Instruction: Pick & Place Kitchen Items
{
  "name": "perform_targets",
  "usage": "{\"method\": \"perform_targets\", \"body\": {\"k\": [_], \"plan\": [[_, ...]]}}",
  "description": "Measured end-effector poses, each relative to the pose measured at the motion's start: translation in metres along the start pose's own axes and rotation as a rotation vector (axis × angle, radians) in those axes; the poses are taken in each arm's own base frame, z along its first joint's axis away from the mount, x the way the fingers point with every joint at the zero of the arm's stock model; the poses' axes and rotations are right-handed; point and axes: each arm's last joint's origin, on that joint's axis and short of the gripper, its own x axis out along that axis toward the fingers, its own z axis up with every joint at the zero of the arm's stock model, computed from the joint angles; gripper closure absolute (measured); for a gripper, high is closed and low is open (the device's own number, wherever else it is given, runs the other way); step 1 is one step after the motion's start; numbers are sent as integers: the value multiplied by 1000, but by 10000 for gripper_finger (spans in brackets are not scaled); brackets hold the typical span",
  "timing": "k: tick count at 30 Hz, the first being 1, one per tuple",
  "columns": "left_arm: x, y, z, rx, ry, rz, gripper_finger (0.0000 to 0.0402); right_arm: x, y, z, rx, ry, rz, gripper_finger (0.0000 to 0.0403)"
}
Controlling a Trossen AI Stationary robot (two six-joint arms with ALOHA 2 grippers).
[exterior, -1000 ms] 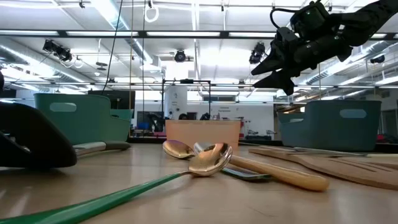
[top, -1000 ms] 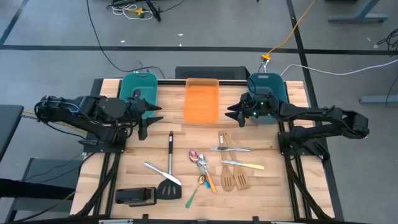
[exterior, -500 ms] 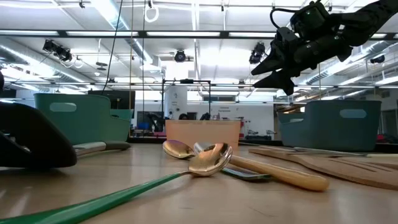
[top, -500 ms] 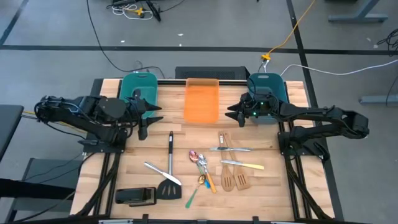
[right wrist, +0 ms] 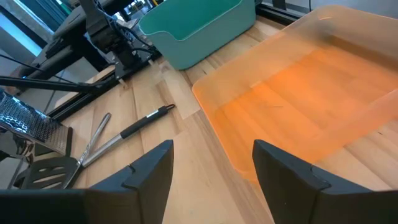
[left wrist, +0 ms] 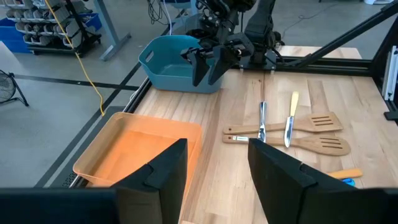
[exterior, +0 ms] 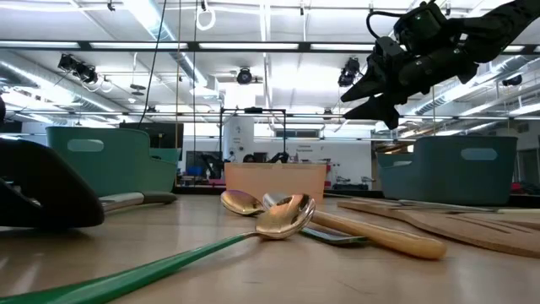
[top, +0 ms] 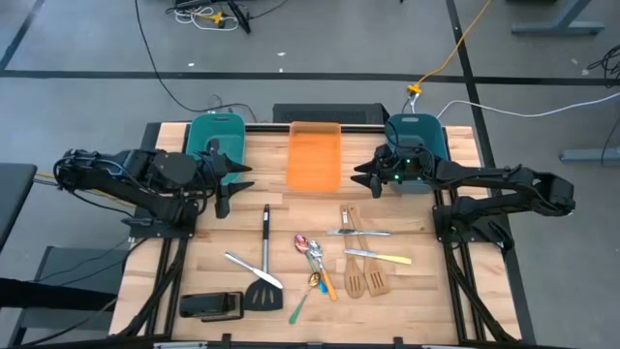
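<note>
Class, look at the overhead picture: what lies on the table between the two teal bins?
The orange bin lies between the left teal bin and right teal bin, seen in the high view.

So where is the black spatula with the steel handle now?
In the high view the black spatula lies on the table's left half, its blade toward the near edge, crossed by a silver utensil, just right of the flat black block.
</note>
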Motion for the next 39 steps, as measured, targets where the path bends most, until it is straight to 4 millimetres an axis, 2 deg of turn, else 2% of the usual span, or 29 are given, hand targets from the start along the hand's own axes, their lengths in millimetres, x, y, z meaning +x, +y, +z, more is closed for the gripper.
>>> {"method": "perform_targets", "body": {"k": [14, 19, 23, 29, 35, 39], "plan": [[0, 0, 1, -16, -11, -1, 225, 0, 0, 2, -5, -33, -23, 172], [0, 0, 1, -58, -11, -1, 225, -1, 8, 13, 56, -119, 113, 172], [0, 0, 1, -60, -11, -1, 225, 0, 29, 17, 84, -121, 359, 172], [0, 0, 1, -90, -11, -3, 225, -7, 83, 15, 8, -196, 681, 172], [0, 0, 1, -111, -10, -3, 225, -13, 125, -8, -46, -131, 830, 172], [0, 0, 1, -111, -10, -3, 225, -15, 141, -24, -57, -79, 816, 172]]}}
